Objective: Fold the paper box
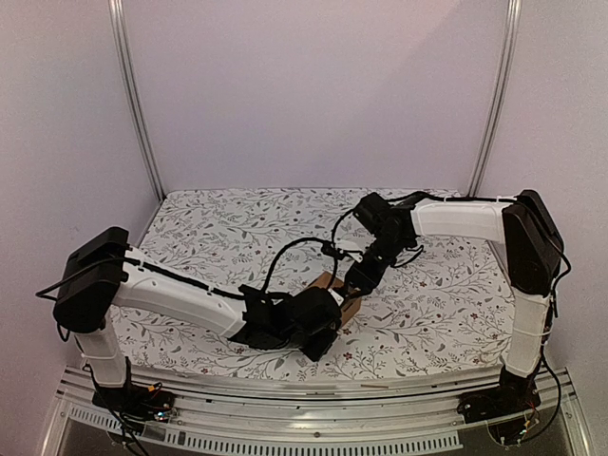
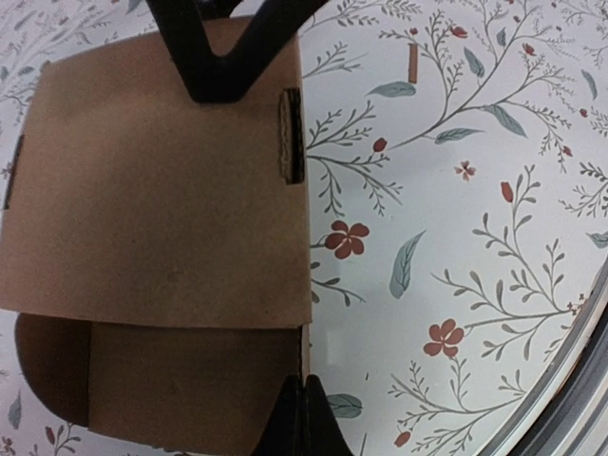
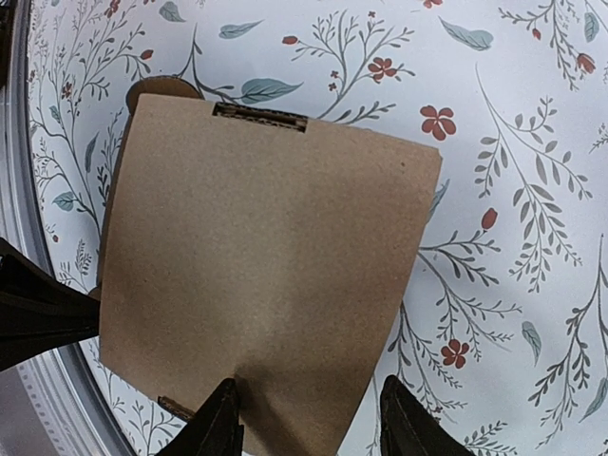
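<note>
top view, box: paper box (image 1: 330,282) at centre of the worktop (image 1: 237,228), mostly hidden under both arms
top view, grippers: left gripper (image 1: 328,328) at box's 6 o'clock, right gripper (image 1: 359,278) at its 1 o'clock; can't tell finger state here
left wrist, box: paper box (image 2: 152,190) fills the left half, top panel lying flat, open side with rounded flap (image 2: 47,370) at 7 o'clock, slot (image 2: 292,133) on the 3 o'clock edge
left wrist, left gripper: fingers together at 6 o'clock, looks pinched on the thin side wall edge
left wrist, right gripper: dark fingers on the panel at 12 o'clock
right wrist, box: panel flat, slot at 12 o'clock
right wrist, right gripper: fingers (image 3: 223,423) apart at 6 o'clock, one over the panel, other over the cloth; nothing clamped
risk, lid: probably springs up if the right gripper lifts, nothing locks it
risk, pinch: thin wall may slip or crease
risk, arms: grippers close together, could bump
</note>
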### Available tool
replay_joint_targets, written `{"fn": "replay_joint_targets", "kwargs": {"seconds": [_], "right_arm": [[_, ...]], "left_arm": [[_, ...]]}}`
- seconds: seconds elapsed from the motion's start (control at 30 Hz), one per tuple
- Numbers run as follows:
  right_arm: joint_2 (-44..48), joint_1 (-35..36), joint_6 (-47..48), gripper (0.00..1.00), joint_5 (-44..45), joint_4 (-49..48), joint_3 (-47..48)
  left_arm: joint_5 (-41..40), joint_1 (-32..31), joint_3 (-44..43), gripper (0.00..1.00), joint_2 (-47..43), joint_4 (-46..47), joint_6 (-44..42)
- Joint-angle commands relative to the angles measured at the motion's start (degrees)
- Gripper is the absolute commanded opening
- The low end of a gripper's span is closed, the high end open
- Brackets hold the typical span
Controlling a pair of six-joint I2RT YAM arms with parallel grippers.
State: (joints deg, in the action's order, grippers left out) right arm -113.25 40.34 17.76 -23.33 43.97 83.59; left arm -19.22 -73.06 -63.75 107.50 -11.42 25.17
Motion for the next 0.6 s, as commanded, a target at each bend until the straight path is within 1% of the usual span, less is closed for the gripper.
{"fn": "replay_joint_targets", "kwargs": {"seconds": [0.0, 0.3, 0.43, 0.57], "right_arm": [[-1.9, 0.3, -0.8, 0.48, -1.2, 3.1, -1.5], [-2.6, 0.3, -1.9, 0.48, -4.2, 3.5, -1.9], [-2.9, 0.3, -1.6, 0.47, -3.5, 3.5, -1.9], [-2.7, 0.3, -2.0, 0.47, -4.9, 3.5, -1.8]], "left_arm": [[-2.1, 1.0, -0.8, 0.0, -0.6, 1.4, 0.2], [-4.2, 1.0, -4.2, 0.0, 0.3, -1.0, -1.0], [-4.8, 1.0, -3.7, 0.0, 0.0, -1.4, -0.3], [-4.4, 1.0, -2.9, 0.0, -0.3, -0.1, -0.4]]}}
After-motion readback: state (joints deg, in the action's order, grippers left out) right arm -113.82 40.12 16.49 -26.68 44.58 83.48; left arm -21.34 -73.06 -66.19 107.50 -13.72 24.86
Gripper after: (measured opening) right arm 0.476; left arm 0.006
